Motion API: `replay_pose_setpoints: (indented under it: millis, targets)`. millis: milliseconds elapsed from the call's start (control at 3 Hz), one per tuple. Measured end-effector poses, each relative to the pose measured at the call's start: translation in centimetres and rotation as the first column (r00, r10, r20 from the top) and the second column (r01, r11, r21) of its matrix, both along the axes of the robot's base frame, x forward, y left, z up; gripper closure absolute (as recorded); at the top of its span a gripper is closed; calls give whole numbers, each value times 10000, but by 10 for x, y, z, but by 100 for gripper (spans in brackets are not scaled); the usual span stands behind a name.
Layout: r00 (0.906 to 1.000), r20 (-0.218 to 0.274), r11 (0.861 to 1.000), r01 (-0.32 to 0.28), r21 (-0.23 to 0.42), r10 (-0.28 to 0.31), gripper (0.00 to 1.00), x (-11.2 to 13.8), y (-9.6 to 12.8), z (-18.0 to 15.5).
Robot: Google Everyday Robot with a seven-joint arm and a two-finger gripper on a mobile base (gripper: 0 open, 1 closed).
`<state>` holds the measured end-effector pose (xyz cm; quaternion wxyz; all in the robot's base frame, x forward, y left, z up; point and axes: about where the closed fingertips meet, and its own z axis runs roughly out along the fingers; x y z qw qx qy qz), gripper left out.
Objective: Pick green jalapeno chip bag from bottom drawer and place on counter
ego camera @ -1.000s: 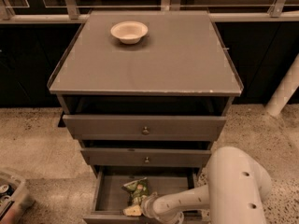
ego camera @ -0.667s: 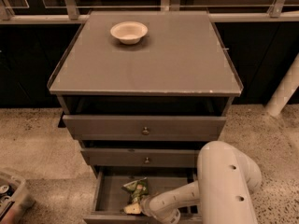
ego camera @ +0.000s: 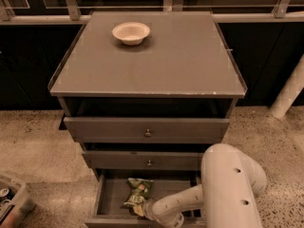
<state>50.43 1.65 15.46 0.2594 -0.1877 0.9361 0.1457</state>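
Observation:
The green jalapeno chip bag (ego camera: 138, 192) lies on the floor of the open bottom drawer (ego camera: 110, 194), left of centre. My white arm reaches down into the drawer from the right. The gripper (ego camera: 141, 208) is at the bag's near end, touching or just over its lower edge. The counter (ego camera: 156, 61) is the wide grey top of the cabinet above, with a white bowl (ego camera: 131, 32) at its back left.
Two drawers with round knobs (ego camera: 148, 133) sit above the bottom drawer, both pulled slightly out. A grey bin (ego camera: 12, 204) with cans stands on the speckled floor at the lower left. A white post (ego camera: 289, 91) leans at the right. A railing runs behind the cabinet.
My arm's big white link has shifted left and closer to the cabinet. The gripper stays at the bag's near end, and the bag has shifted and turned a little.

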Motion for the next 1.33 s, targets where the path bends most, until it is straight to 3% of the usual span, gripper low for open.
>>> replay_pose_setpoints:
  millis: [667,1000,1333]
  targets:
    - [10000,0,10000,0,0,0,89,0,0,0]
    - [10000,0,10000,0,0,0,100,0,0,0]
    - [10000,0,10000,-2,1,2,100,0,0,0]
